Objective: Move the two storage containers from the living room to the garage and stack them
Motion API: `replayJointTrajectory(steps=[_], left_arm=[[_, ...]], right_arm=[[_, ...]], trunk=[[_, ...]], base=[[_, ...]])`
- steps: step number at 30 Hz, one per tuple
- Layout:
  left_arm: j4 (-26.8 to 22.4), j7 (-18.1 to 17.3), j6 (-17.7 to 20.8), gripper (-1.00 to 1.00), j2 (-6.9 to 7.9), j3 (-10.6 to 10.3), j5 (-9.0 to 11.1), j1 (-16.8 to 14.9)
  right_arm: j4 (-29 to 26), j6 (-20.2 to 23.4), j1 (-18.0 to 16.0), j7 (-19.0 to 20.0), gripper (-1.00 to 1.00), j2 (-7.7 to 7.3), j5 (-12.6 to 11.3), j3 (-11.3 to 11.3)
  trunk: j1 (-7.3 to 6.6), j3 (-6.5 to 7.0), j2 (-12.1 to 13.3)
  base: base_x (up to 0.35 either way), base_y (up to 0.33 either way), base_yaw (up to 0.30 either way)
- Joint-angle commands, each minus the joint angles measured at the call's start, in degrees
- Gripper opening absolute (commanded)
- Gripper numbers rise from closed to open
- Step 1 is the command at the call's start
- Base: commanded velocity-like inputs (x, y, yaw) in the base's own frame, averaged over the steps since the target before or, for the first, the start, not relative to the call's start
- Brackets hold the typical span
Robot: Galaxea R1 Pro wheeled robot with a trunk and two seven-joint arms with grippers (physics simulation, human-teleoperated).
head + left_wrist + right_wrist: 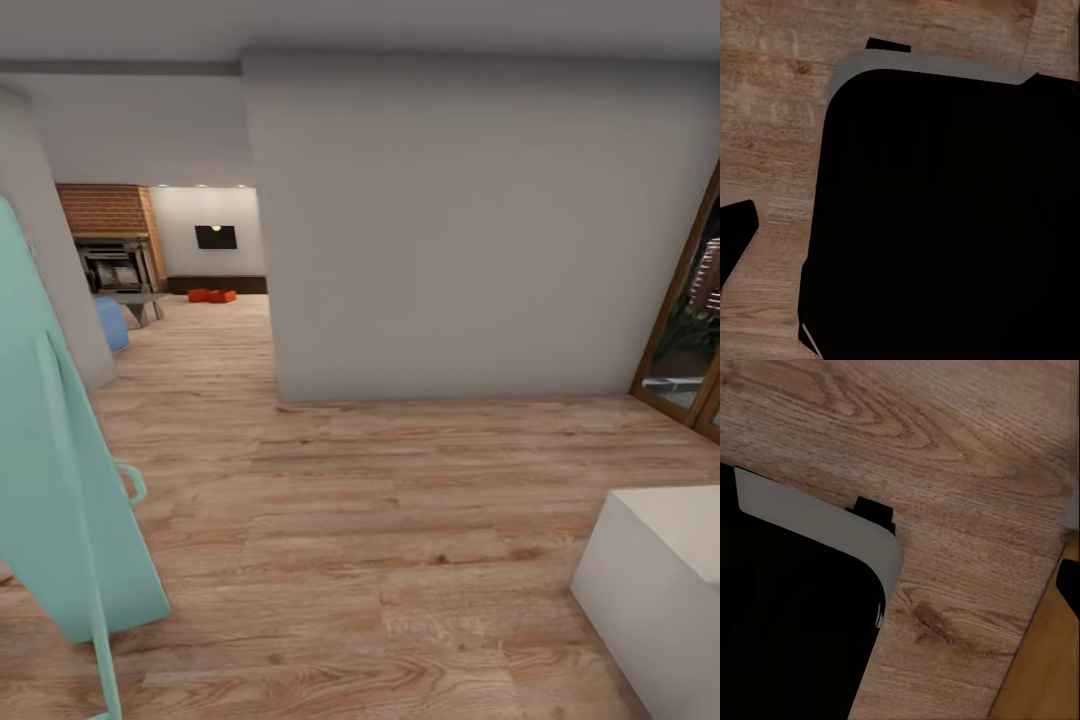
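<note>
The two storage containers point(210, 295) are small orange-red shapes side by side on the plank floor, far down the passage in the living room point(180, 250). They lie in front of a low dark cabinet point(216, 284) under a black wall TV point(216, 237), with a red-brick fireplace point(108, 212) to their left. One dark fingertip point(736, 238) shows in the left wrist view over wood planks beside my black base point(945, 217). Another dark fingertip point(1069, 583) shows in the right wrist view. Nothing is held by either. The garage is out of view.
A teal panel point(60, 480) leans close at the left. A broad white wall block point(450, 230) stands ahead, with the passage along its left side. A white box point(660, 580) sits near right, and a wood-framed glass door point(690, 340) beyond it. A blue seat point(112, 322) flanks the passage.
</note>
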Motion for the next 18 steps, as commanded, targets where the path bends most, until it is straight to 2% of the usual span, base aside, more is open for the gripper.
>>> replayJointTrajectory(steps=[1,18], left_arm=[[0.0,0.1,-0.1,1.00,-0.02,0.0,0.4,0.0],[0.0,0.1,-0.1,1.00,0.00,0.0,0.4,0.0]], right_arm=[[0.1,-0.3,-0.1,0.1,1.00,0.02,-0.4,0.4],[0.1,-0.3,-0.1,0.1,1.00,0.02,-0.4,0.4]], trunk=[[0.03,-0.05,0.0],[0.03,-0.05,0.0]], base=[[0.323,0.000,0.000],[0.323,0.000,0.000]])
